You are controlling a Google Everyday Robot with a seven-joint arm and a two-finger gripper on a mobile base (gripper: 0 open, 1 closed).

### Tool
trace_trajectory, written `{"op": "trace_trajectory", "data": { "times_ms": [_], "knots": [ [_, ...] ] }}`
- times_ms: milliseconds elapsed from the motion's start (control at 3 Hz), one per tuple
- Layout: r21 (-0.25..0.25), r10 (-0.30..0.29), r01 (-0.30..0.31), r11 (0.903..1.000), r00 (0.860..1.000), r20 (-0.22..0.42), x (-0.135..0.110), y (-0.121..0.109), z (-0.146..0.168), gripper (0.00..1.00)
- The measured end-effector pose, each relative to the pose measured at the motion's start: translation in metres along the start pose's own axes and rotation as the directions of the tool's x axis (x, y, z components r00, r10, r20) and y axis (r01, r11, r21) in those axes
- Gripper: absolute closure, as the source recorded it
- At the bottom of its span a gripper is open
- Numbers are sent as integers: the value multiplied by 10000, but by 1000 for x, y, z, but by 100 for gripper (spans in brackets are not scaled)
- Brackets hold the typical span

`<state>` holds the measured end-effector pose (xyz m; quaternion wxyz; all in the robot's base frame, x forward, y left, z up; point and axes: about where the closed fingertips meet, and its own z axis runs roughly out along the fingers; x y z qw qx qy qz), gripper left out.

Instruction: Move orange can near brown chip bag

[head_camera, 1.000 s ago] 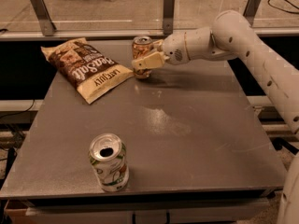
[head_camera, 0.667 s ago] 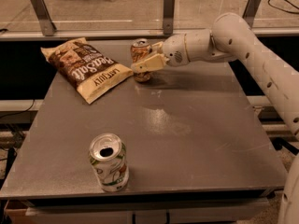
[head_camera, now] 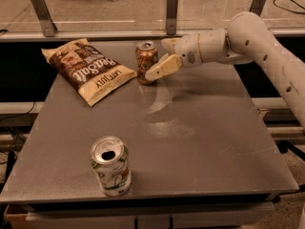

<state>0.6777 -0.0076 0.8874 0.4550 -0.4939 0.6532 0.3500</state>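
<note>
**Orange can stands by the bag; job looks almost done**

The big grey surface [head_camera: 214,142] holds three things; the white arm [head_camera: 257,37] reaches in from the right, across the far side, toward the middle. The bag [head_camera: 88,70] lies flat at the far left; its near right corner points toward the middle of the surface. The white can [head_camera: 111,167] stands alone at the front, well apart from the rest; it has no part in this job.

The orange can [head_camera: 146,61] stands upright on the surface, just beside the right edge of the bag; no grey shows between it and the bag's right corner, so they look to be touching. I think that is near enough, so the main part of the job seems done.

The hand [head_camera: 158,59] is at the right side of the orange can; its two fingers are spread wide. One finger sits low by the foot of the orange can, maybe touching it; the other is up behind the rim. It does not look like a tight hold.

What I think is left: pull the hand away to the right without knocking the orange can over.
</note>
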Motion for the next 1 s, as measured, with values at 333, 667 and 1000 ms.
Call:
{"op": "trace_trajectory", "data": {
  "times_ms": [333, 667, 1000],
  "knots": [
    [925, -251, 277, 9953, 9993, -291, -4, -10, -53, 0],
    [2364, -667, 773, 9686, 9964, -525, -18, -22, -128, 0],
    [2627, -717, 837, 9612, 9959, -551, -21, -25, -143, 0]
  ]
}}
